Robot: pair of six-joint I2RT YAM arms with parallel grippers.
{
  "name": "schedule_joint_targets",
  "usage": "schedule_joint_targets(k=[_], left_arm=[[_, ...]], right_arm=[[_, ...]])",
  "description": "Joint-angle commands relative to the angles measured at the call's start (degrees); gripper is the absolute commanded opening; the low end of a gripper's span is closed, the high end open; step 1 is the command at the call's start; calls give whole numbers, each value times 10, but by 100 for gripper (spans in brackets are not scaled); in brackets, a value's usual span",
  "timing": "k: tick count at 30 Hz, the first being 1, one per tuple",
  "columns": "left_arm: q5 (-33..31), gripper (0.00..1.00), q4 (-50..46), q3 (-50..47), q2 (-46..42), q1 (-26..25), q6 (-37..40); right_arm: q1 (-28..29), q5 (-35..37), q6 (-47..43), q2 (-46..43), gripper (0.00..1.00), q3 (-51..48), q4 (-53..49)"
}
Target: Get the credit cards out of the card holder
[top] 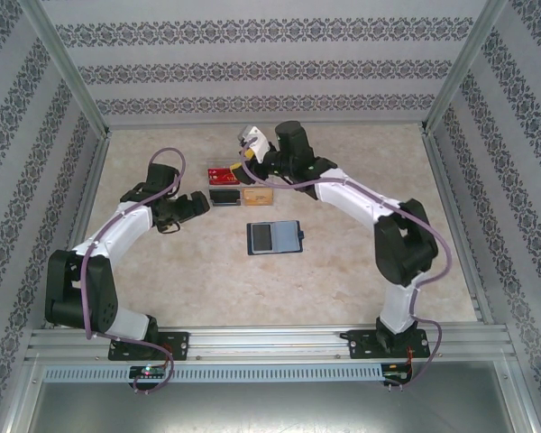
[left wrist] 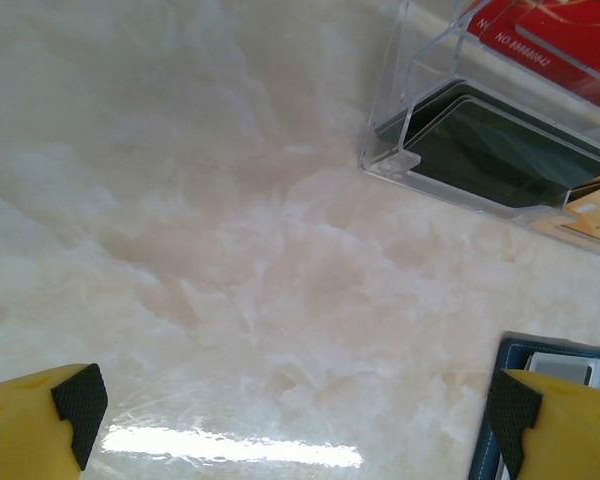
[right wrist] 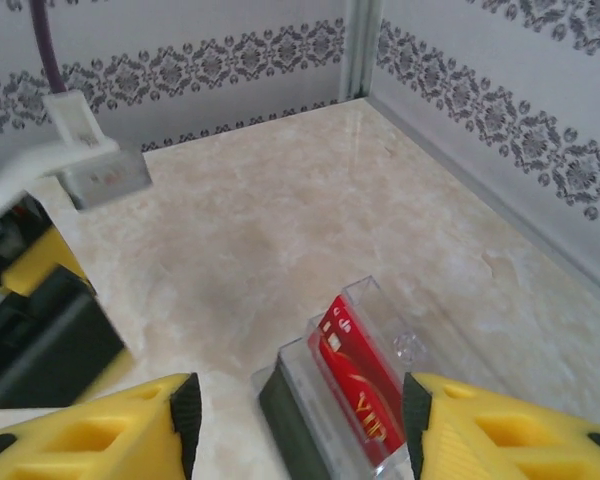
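The table is a pale, glossy marble-look sheet in cream and beige; in the left wrist view a strip of lamp glare lies across it. Walls papered in grey bands with dark damask stripes close it in on three sides. Aluminium posts rise at the corners, and a slotted rail at the near edge carries both arm bases.

The holder lies open and flat near the middle of the table, apart from both grippers. Its left page looks darker than the right, and what sits in it is too small to tell.

Just beyond the holder, a little to its left, stands a clear rack. The red card stands on edge in the rack's far slot. The black card lies on the rack's side nearer the holder. The gold card is just right of the black one, straight beyond the holder.

The right gripper hangs over the rack, beyond the holder, with jaws apart. The red card is below them, and neither finger touches it.

The left gripper is left of the holder, near the rack's left edge. It sits low over bare table, spread wide and holding nothing.
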Motion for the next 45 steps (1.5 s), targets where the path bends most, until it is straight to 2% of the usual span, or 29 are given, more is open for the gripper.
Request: schedule_joint_targets(k=[1, 3, 6, 12, 15, 18, 21, 23, 25, 33, 40, 45], left_arm=[[25, 100, 36, -16, -15, -10, -26], [29, 100, 44, -21, -19, -20, -33], [41, 100, 59, -29, -23, -35, -49], [80, 100, 97, -42, -21, -64, -76], [94, 100, 103, -39, -10, -80, -84], [102, 96, 104, -31, 8, -104, -92], [112, 89, 114, -18, 35, -131, -98], [118, 77, 125, -10, 55, -149, -104], [120, 71, 137, -2, 72, -167, -111], [126, 51, 157, 29, 136, -203, -130], [133, 31, 174, 37, 170, -218, -143], [137, 21, 177, 42, 193, -223, -143]], right_arm=[[16, 113, 98, -48, 61, -25, -102], [20, 151, 163, -68, 64, -29, -166], [22, 148, 244, -88, 64, -56, -239], [31, 181, 371, -119, 63, -166, -266], [32, 167, 415, -119, 58, -209, -249], [31, 140, 444, -97, 49, -222, -233], [26, 113, 474, -70, 36, -222, -210], [20, 87, 496, -51, 29, -222, -189], [14, 73, 510, -38, 25, -222, -172], [6, 61, 527, -3, 22, -216, -162], [0, 51, 528, 9, 22, -220, -149], [-2, 50, 527, 19, 21, -217, -150]])
